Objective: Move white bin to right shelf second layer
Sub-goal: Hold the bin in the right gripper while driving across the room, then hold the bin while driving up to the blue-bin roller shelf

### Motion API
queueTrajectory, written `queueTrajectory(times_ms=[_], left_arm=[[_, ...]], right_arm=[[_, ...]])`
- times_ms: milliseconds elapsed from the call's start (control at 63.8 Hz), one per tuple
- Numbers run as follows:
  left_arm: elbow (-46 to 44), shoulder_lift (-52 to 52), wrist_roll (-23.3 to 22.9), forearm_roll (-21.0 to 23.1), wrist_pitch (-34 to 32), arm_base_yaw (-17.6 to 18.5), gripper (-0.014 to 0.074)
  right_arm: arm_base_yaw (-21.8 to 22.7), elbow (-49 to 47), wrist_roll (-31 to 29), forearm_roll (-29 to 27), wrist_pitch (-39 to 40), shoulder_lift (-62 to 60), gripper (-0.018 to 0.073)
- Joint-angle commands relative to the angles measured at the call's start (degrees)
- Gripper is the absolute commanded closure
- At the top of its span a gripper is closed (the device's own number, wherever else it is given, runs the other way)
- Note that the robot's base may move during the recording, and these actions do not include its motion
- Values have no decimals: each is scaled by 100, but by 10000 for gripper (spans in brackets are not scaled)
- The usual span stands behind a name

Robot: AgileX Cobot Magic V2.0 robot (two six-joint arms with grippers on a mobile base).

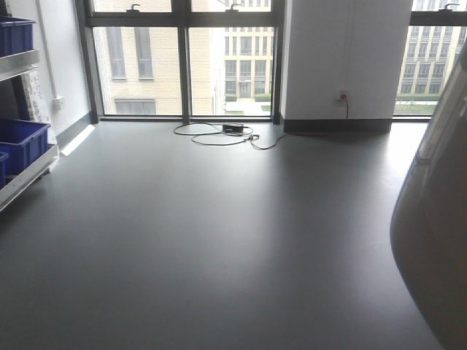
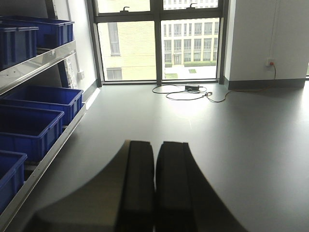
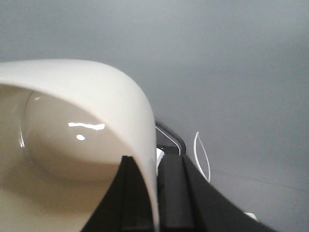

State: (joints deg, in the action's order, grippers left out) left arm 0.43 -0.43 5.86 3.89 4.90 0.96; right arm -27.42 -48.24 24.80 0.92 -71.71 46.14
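Clamping tight on the side wall of the white bin [image 3: 87,106], the right gripper [image 3: 150,162] holds the tub up at the robot's right side over bare floor [image 3: 217,58], while the left gripper [image 2: 155,145] is closed and empty, and the roller shelf is in view on the left.

No readable text, no labels, no numbers, no signs
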Motion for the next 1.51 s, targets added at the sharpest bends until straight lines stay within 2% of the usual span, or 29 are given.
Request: queueTrajectory(times_ms=[0, 1490], left_arm=[[211, -87, -15, 35, -490, 21, 512], [211, -87, -15, 35, -490, 21, 512]], right_arm=[[31, -156, -5, 20, 36, -14, 501], [31, -156, -5, 15, 73, -14, 501]])
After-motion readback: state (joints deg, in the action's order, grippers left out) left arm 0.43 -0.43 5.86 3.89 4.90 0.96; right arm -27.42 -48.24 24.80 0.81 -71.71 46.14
